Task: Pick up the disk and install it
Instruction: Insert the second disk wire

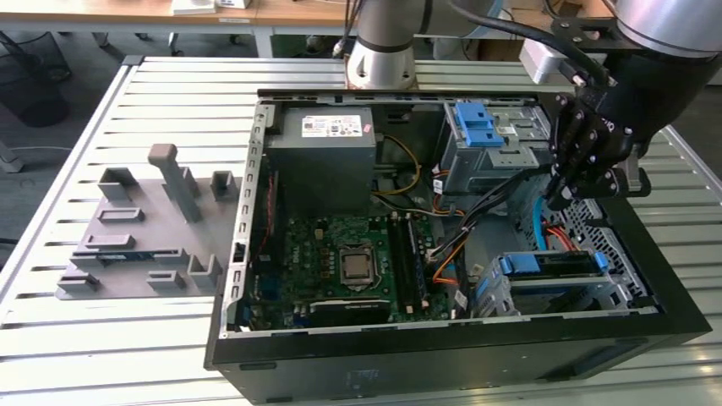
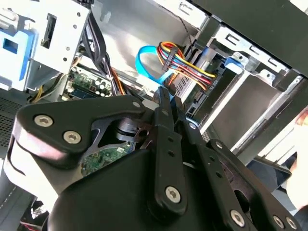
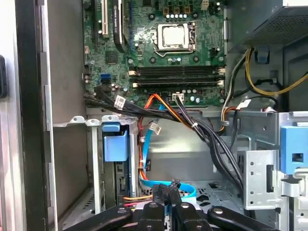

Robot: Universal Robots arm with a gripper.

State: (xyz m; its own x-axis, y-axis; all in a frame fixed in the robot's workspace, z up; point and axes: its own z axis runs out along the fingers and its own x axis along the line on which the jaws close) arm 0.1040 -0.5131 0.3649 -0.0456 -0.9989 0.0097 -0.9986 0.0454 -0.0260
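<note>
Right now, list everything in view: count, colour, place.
table: one, pale slatted metal, under everything
fixture: one, grey, on the table at the exterior view's left
case: one, black, open, mid-table
power supply: one, grey, in the case's far part
motherboard: one, green, on the case floor
drive cage: one, grey with a blue latch, far corner at the exterior view's right
disk: one, blue-framed, in the near cage at the exterior view's right
cables: several, black, orange, yellow and blue, between the cages
arm: one, grey, base behind the case
gripper: one, black, shut, in the case over the cables
</note>
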